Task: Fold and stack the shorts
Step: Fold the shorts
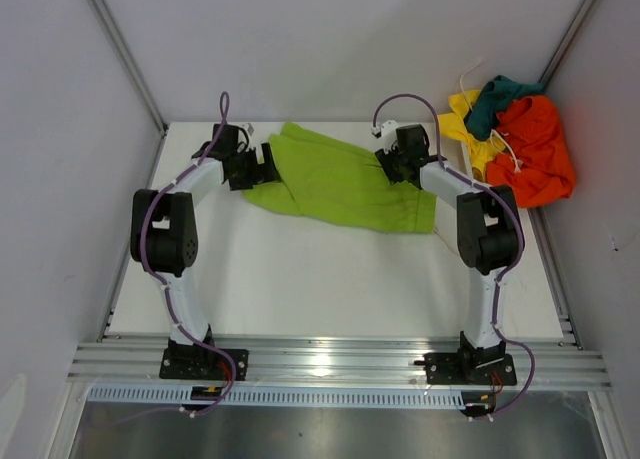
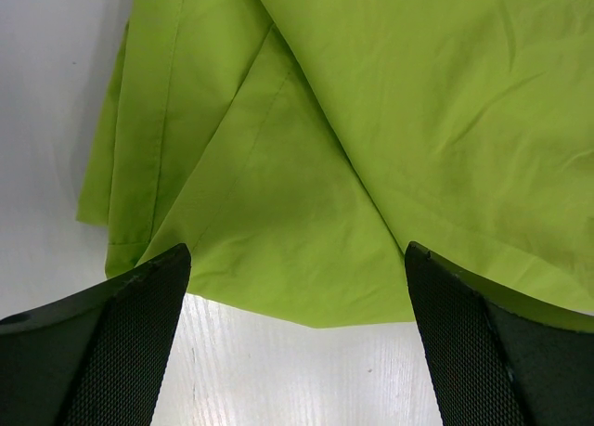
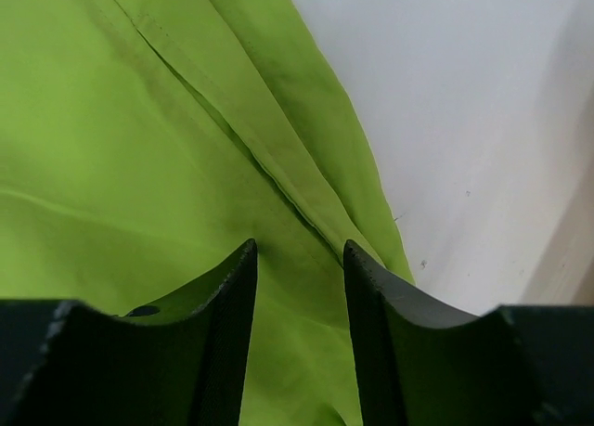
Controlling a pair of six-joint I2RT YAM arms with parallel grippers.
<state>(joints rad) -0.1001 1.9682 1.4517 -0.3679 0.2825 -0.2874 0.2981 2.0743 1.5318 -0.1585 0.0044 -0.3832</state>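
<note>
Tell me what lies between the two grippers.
The lime green shorts span the whole stretch from the left gripper to the right gripper, as the top external view shows.

Four pairs of shorts in all: one green pair (image 1: pixel 345 179) at centre frame, and three heaped at upper right (yellow pair (image 1: pixel 458 127), teal pair (image 1: pixel 497 101), orange pair (image 1: pixel 540 149)). Two arms, left arm (image 1: pixel 170 229) and right arm (image 1: pixel 485 229), with one tool each: left tool (image 1: pixel 262 166), right tool (image 1: pixel 392 164). One worktop (image 1: pixel 330 279).
</note>
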